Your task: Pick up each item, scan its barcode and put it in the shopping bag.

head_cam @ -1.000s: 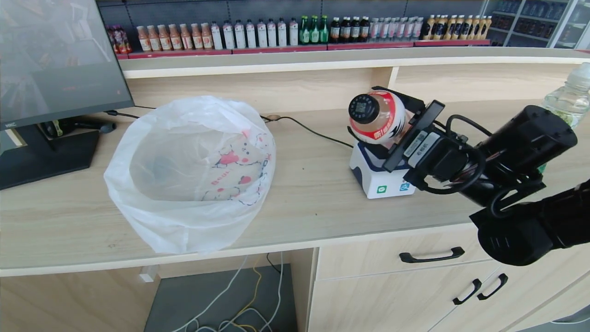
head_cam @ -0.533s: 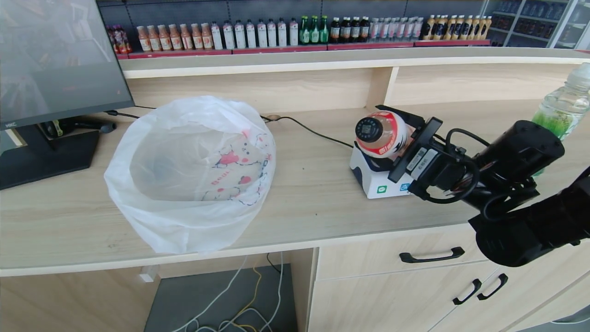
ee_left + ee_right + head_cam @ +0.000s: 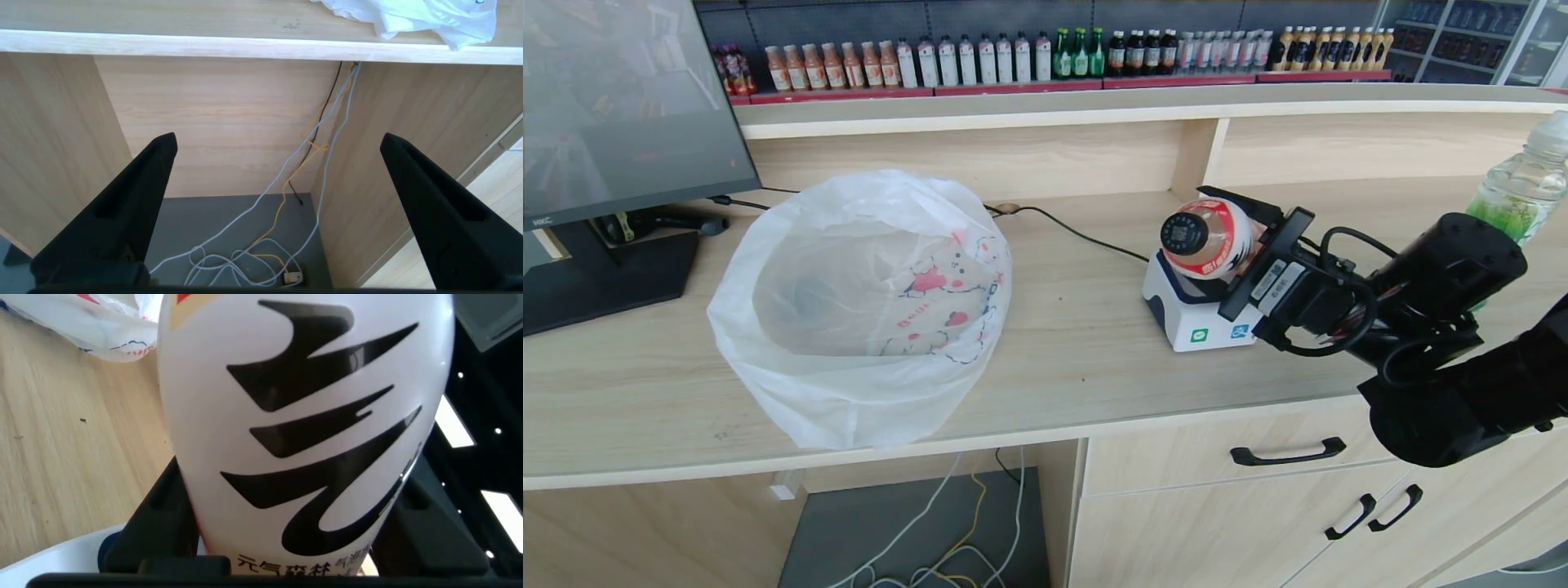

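My right gripper is shut on a white bottle with a red band and a dark cap. It holds the bottle on its side just above the white scanner box on the counter. Close up, the same bottle shows black stripes, with the scanner below it. The white plastic shopping bag stands open on the counter's left half, nothing inside it. My left gripper is open and hangs below the counter edge, facing the cables in the knee space.
A monitor on a black stand is at the far left. A clear water bottle stands at the right edge. A black cable runs across the counter to the scanner. Drawers sit below. Shelves of drinks line the back.
My right arm has lowered the bottle from above the scanner to just over its top, then shifted it slightly right.
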Tool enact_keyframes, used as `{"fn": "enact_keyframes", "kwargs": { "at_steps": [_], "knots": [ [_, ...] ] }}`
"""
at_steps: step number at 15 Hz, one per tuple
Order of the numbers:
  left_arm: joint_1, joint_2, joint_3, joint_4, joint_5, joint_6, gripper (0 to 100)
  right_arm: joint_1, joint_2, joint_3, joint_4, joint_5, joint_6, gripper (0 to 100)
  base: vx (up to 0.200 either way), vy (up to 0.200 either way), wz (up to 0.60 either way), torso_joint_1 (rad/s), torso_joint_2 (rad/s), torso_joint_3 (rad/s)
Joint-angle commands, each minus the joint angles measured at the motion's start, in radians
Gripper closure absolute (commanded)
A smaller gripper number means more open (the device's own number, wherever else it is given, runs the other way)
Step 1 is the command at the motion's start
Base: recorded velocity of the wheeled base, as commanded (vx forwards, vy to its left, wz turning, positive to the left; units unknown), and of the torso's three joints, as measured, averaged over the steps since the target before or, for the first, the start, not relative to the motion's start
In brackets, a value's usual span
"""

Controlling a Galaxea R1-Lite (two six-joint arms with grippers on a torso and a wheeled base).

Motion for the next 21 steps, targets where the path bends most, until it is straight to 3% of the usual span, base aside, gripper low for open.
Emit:
{"fn": "enact_keyframes", "kwargs": {
  "at_steps": [1,14,21],
  "knots": [
    [0.0,0.0,0.0,0.0,0.0,0.0,0,0.0,0.002,0.006,-0.005,0.0,0.0,100,0.0,0.0,0.0,0.0,0.0,0.0],
    [0.0,0.0,0.0,0.0,0.0,0.0,0,0.003,-0.002,0.059,-0.033,-0.009,0.017,100,0.0,0.0,0.0,0.0,0.0,0.0],
    [0.0,0.0,0.0,0.0,0.0,0.0,0,0.003,-0.058,0.078,-0.033,-0.068,0.098,100,0.0,0.0,0.0,0.0,0.0,0.0]
  ]
}}
